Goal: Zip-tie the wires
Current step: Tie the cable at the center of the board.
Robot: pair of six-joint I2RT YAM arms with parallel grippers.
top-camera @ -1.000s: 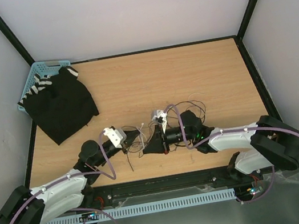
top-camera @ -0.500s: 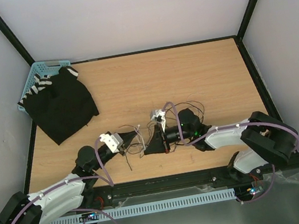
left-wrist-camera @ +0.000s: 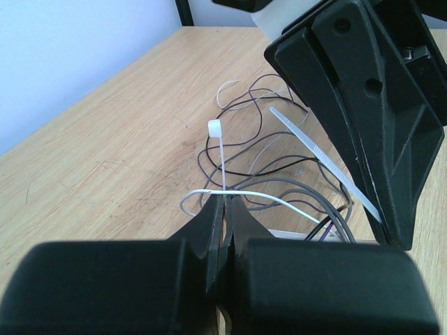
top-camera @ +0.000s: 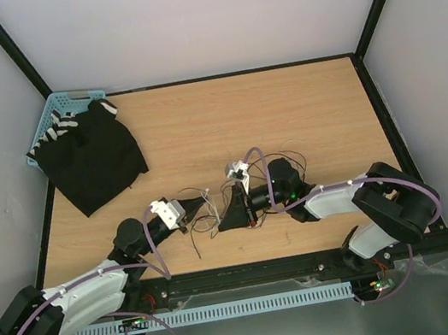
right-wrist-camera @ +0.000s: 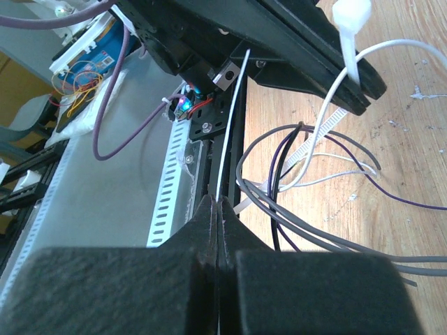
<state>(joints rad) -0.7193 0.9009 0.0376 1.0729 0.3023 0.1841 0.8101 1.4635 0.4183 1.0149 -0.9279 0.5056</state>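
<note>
The wires (left-wrist-camera: pixel 260 143) are thin dark and grey strands curling on the wooden table; they also show as wires (right-wrist-camera: pixel 318 234) and wires (top-camera: pixel 290 156). My left gripper (left-wrist-camera: pixel 225 199) is shut on a white zip tie (left-wrist-camera: pixel 221 157) just below its square head, with a white strand across its tips. My right gripper (right-wrist-camera: pixel 218 202) is shut on a thin white zip-tie strip (right-wrist-camera: pixel 234 112) seen edge-on. Whether both hold one tie I cannot tell. From above, the left gripper (top-camera: pixel 205 212) and right gripper (top-camera: pixel 218 227) almost meet over the wires.
A blue basket (top-camera: pixel 63 100) sits at the back left, with a black cloth (top-camera: pixel 92 156) draped over it onto the table. The table's near edge, a black rail (top-camera: pixel 243 273) and a slotted white duct (right-wrist-camera: pixel 166 192) lie just in front of the grippers.
My left arm has stayed almost in place with the zip tie. The right gripper has shifted slightly right. Both grippers stay shut.
</note>
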